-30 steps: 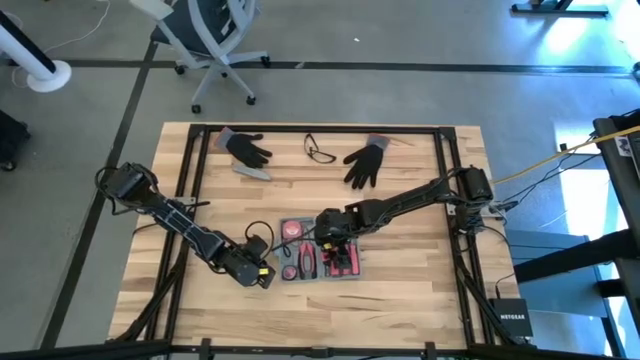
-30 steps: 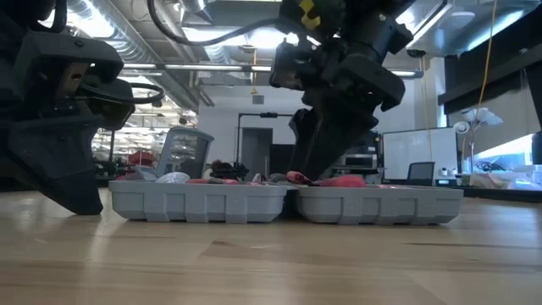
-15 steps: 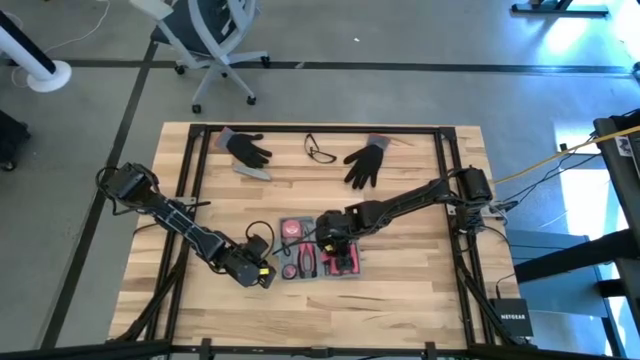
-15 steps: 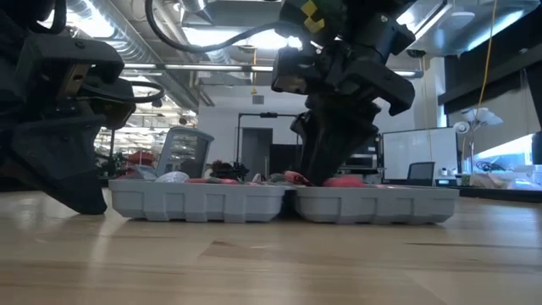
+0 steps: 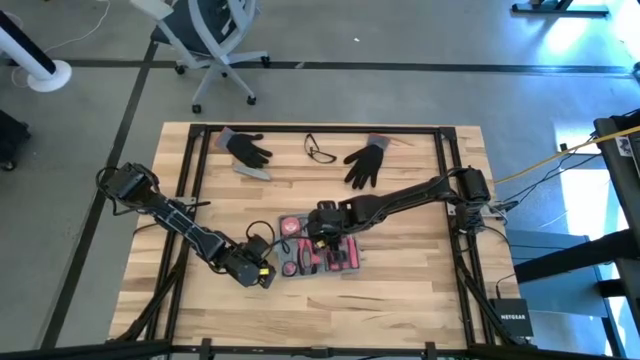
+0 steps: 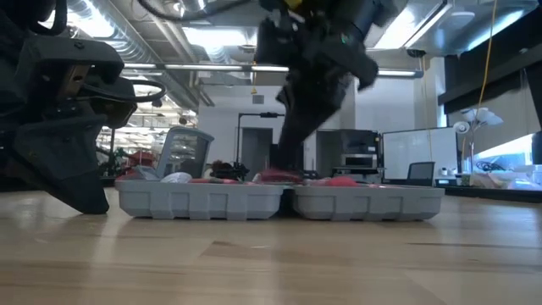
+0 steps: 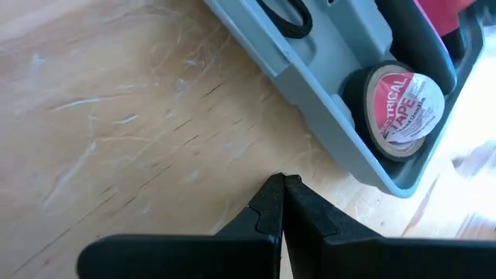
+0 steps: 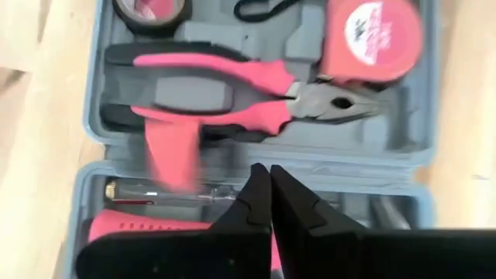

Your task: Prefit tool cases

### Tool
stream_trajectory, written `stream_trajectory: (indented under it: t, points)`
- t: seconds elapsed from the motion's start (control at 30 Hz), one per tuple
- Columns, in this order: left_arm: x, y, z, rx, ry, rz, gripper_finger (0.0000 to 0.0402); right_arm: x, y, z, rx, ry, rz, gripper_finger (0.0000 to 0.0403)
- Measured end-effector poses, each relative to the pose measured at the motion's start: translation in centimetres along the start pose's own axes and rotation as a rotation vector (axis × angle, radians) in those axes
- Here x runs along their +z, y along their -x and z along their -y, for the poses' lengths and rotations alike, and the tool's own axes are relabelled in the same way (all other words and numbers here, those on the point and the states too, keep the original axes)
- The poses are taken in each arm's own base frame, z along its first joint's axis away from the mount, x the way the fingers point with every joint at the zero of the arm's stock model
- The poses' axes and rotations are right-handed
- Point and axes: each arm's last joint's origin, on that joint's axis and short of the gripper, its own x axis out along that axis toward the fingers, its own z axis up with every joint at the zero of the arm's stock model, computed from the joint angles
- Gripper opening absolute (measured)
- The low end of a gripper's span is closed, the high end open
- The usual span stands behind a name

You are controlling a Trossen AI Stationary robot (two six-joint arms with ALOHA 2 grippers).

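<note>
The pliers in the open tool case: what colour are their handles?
Pink-red with black, on the pliers in the grey tool case; the right wrist view shows it best.

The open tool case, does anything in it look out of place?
A loose pink-red piece looks out of place, across a handle of the pliers in the open blue-grey plastic tool case; the pink-handled pliers, the pink tape measure and the roll of electrical tape sit in their recesses.

A flat blue-grey plastic tool case [image 5: 318, 257] with rounded corners lies open on the wooden bench [image 5: 400, 300], near its front middle. Both halves lie flat, side by side. Moulded recesses hold pink-handled pliers [image 8: 232, 89], a pink tape measure [image 8: 375, 39] and a tape roll [image 7: 404, 105].
</note>
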Motion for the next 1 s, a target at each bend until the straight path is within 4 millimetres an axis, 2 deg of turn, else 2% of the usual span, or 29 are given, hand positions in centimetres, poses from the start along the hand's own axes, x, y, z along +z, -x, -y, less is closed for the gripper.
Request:
stream_trajectory:
  t: [0.13, 0.23, 0.37, 0.47, 0.53, 0.63, 0.8, 0.9, 1.0]
  points:
    - [0.0, 0.0, 0.0, 0.001, -0.022, 0.000, 0.0000, 1.5, 2.2, 0.3, 0.000, 0.009, -0.011, 0.0001]
    - [0.0, 0.0, 0.0, 0.000, -0.049, 0.000, 0.0000, 1.8, 3.6, 0.8, 0.009, -0.002, -0.021, 0.0001]
    - [-0.1, 0.0, 0.0, 0.000, -0.083, -0.001, 0.0000, 1.9, 5.2, 1.5, 0.154, -0.084, 0.021, 0.0001]
    - [-0.1, 0.0, 0.0, 0.000, -0.129, -0.001, 0.0000, 2.0, 5.3, 1.5, 0.239, -0.157, 0.023, 0.0003]
    - [-0.1, 0.0, 0.0, -0.001, -0.144, -0.002, 0.0000, 2.0, 4.6, 1.3, 0.249, -0.168, 0.016, 0.0016]
    - [-0.1, 0.0, 0.1, -0.013, -0.132, -0.014, 0.0000, 2.2, 2.9, 0.8, 0.263, -0.156, 0.006, 0.0056]
    - [-1.3, 0.7, 1.1, -0.042, -0.206, -0.044, 0.0000, 2.1, 0.2, -0.2, 0.210, -0.148, -0.018, 0.0163]
    - [-2.1, 1.7, 1.2, 0.022, -0.226, -0.069, 0.0000, 2.3, -0.5, -0.9, 0.188, -0.095, -0.005, 0.0224]
    - [-2.6, 2.5, 1.4, 0.059, -0.259, -0.064, 0.0000, 2.2, -0.6, -1.7, 0.239, 0.005, -0.003, 0.0268]
